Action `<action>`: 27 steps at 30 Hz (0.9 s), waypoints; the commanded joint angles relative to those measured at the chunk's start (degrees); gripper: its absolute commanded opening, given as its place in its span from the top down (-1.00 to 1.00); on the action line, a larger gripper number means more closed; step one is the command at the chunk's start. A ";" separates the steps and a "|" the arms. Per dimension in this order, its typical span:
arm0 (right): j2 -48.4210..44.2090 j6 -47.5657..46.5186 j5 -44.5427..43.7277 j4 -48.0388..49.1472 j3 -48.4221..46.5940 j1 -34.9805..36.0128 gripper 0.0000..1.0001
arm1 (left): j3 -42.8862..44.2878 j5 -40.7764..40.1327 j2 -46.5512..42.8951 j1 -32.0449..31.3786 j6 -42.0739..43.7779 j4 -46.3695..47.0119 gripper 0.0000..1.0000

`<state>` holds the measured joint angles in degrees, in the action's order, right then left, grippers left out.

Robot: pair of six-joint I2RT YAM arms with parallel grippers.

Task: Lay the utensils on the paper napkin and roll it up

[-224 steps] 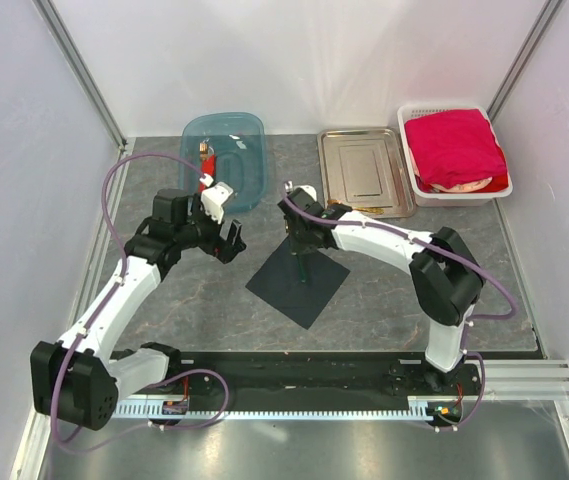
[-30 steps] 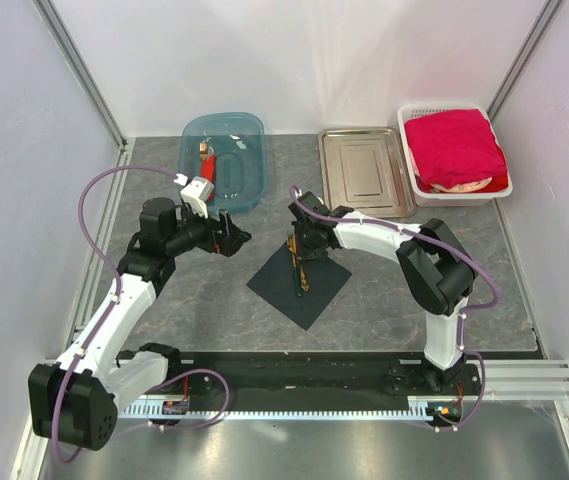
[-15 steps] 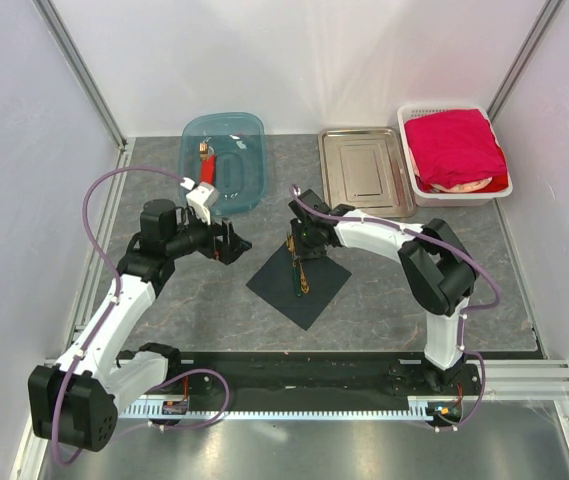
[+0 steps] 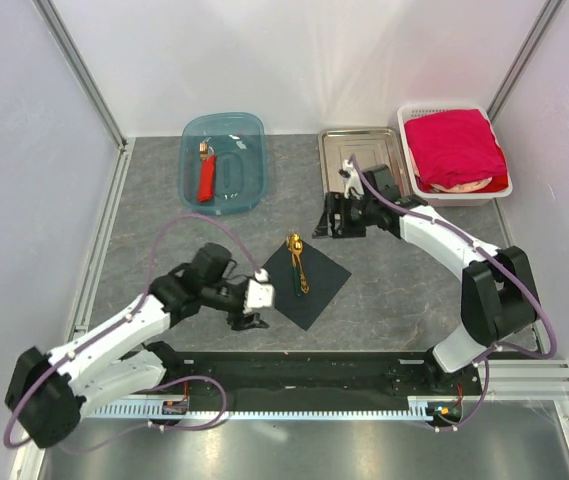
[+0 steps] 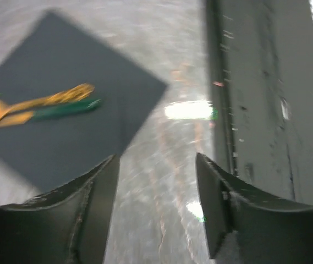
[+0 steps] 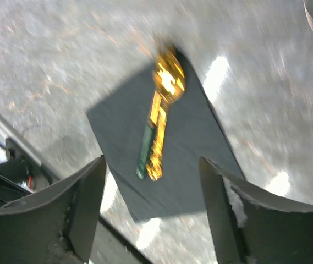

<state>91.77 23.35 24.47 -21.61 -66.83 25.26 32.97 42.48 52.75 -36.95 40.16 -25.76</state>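
The black paper napkin [image 4: 311, 284] lies flat on the grey table, with the gold utensils [image 4: 297, 264] lying side by side on its far half. One of them has a green handle [image 6: 145, 144]. My left gripper [image 4: 262, 308] hovers low just outside the napkin's near-left corner, open with only bare table between its fingers. In the left wrist view the napkin [image 5: 62, 126] and utensils [image 5: 32, 105] lie ahead to the left of the gripper [image 5: 156, 159]. My right gripper [image 4: 324, 226] hangs open and holding nothing, up and back from the napkin [image 6: 189, 159] and utensils [image 6: 164, 96].
A blue tub [image 4: 249, 135] at the back left holds a red-bodied tool [image 4: 206, 178]. A steel tray [image 4: 364, 170] sits just behind the right gripper. A white basket [image 4: 412, 170] with a red cloth [image 4: 454, 145] is at the back right. A black rail [image 5: 255, 110] runs along the near edge.
The right gripper opened, left the utensils on the napkin and pulled back toward the tray. The left arm swung from beside the tub down to the napkin's near-left corner, its jaws narrowing.
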 commanded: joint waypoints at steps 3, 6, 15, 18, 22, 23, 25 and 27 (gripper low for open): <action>-5.19 -1.91 10.08 4.11 8.72 -3.54 -0.70 | -0.36 -7.49 9.20 -16.02 7.65 13.00 -0.17; -7.65 -1.03 9.37 6.57 11.54 -3.90 -0.76 | 0.95 -10.57 15.09 -21.04 10.01 15.73 -0.10; -8.27 -1.82 7.88 7.02 11.99 -6.01 -0.76 | 4.38 -13.47 26.35 -23.78 12.04 20.92 0.21; -7.92 -1.47 7.61 7.10 11.90 -6.45 -0.76 | 4.82 -13.21 27.58 -23.87 11.96 21.89 0.24; -8.01 -1.21 2.36 6.84 10.93 -6.71 -0.90 | 5.96 -13.82 30.30 -23.78 11.17 23.03 0.28; -8.09 -1.03 1.73 6.84 10.67 -6.88 -0.95 | 5.79 -14.78 30.48 -23.78 11.17 23.90 0.28; -8.10 0.10 0.94 6.58 10.14 -7.67 -0.96 | 5.61 -15.32 31.00 -23.78 11.25 25.58 0.28; -7.74 2.04 3.12 6.49 10.14 -8.90 -0.96 | 5.87 -15.50 32.06 -23.87 11.34 25.50 0.29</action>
<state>84.40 22.96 28.16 -16.71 -54.48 18.33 37.01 28.36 83.35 -60.47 49.39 -4.08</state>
